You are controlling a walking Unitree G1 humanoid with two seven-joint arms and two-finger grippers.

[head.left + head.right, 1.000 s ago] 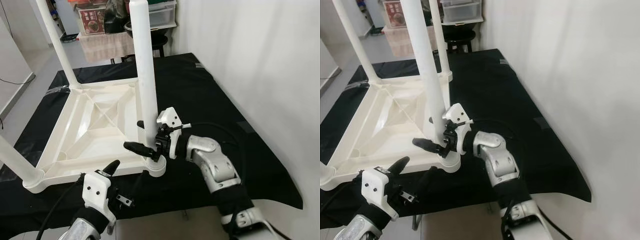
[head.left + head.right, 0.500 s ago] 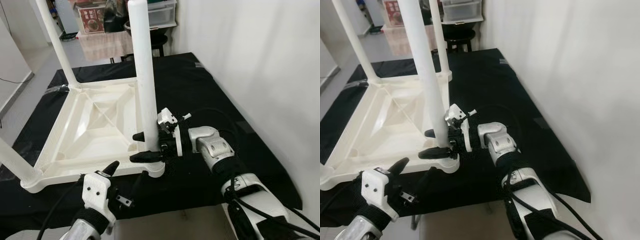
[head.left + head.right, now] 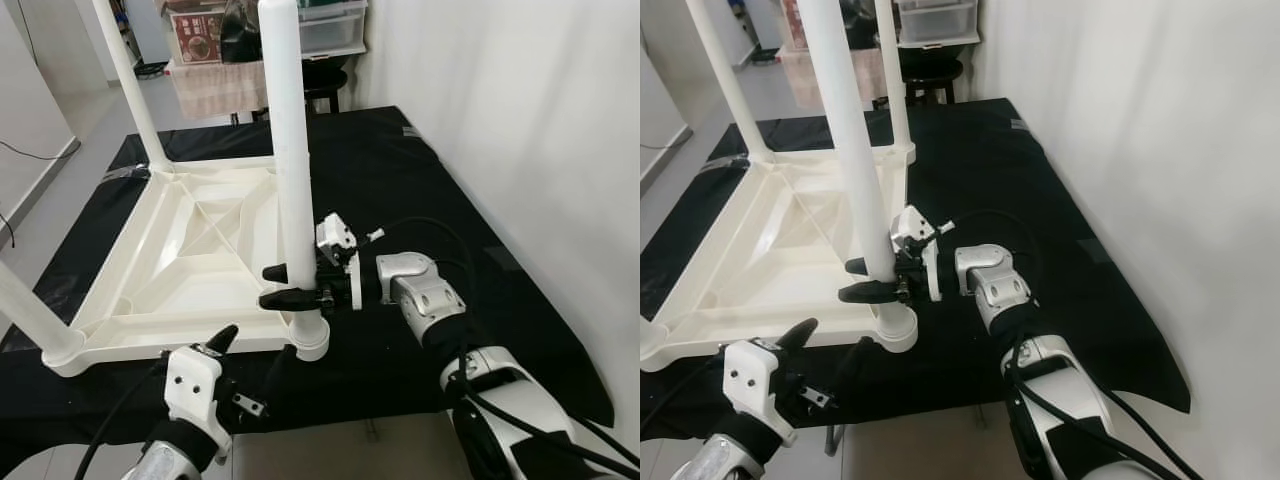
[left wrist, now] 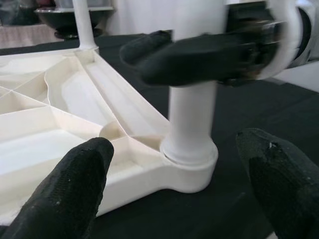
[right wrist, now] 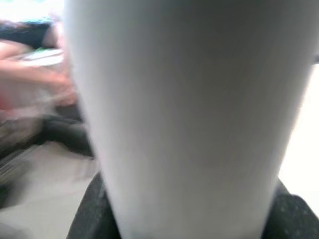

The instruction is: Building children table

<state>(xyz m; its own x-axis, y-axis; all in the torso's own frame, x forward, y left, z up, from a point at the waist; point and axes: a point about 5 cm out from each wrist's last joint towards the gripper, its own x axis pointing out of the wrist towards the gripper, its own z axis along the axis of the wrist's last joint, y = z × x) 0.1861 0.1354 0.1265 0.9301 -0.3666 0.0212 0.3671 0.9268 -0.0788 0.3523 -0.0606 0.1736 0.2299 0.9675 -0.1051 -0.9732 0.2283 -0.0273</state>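
Now the white table (image 3: 190,260) lies upside down on the black-covered counter (image 3: 400,180), its legs pointing up. The right gripper (image 3: 290,286) reaches in from the right, its black fingers (image 3: 283,298) pinching the near leg (image 3: 288,180) just above its corner socket (image 3: 308,338). The left gripper (image 3: 255,358) hovers low at the counter's near edge, close beside that socket, its fingers (image 4: 75,186) spread wide and holding nothing.

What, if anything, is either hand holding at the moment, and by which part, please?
The right hand grips the white table leg low down, just above its corner socket. The left hand is open, holding nothing.
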